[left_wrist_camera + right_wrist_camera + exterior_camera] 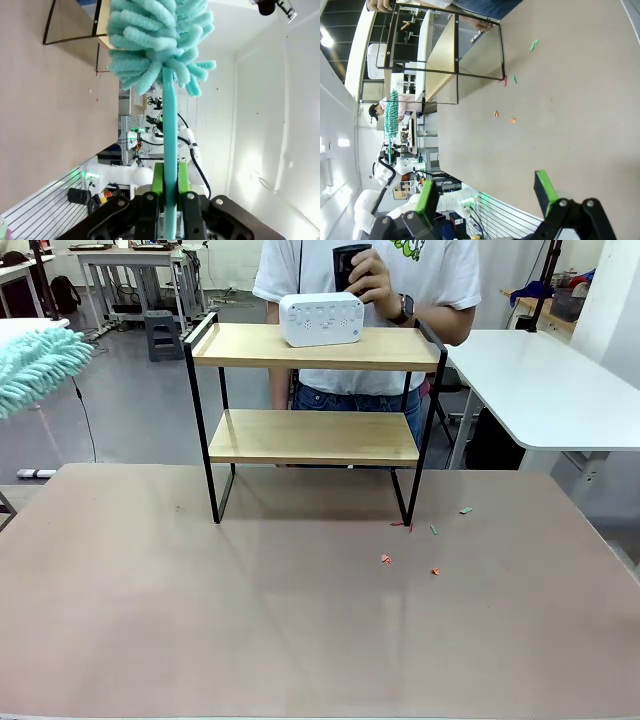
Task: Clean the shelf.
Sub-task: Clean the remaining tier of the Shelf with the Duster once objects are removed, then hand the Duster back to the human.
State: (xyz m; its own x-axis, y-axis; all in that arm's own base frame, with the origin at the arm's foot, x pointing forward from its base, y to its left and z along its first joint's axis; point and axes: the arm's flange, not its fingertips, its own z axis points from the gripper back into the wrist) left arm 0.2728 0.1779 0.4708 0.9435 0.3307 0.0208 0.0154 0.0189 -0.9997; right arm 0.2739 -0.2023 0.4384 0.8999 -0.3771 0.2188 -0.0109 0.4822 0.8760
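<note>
Shelf (pixel 312 437) with two boards, one white box (pixel 321 319), one teal duster (pixel 35 365)

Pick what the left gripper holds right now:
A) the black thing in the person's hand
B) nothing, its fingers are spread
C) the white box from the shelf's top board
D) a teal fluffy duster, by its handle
D: in the left wrist view the left gripper has its green pads closed on the teal handle of the duster, whose fluffy head sticks out ahead of the fingers.
</note>
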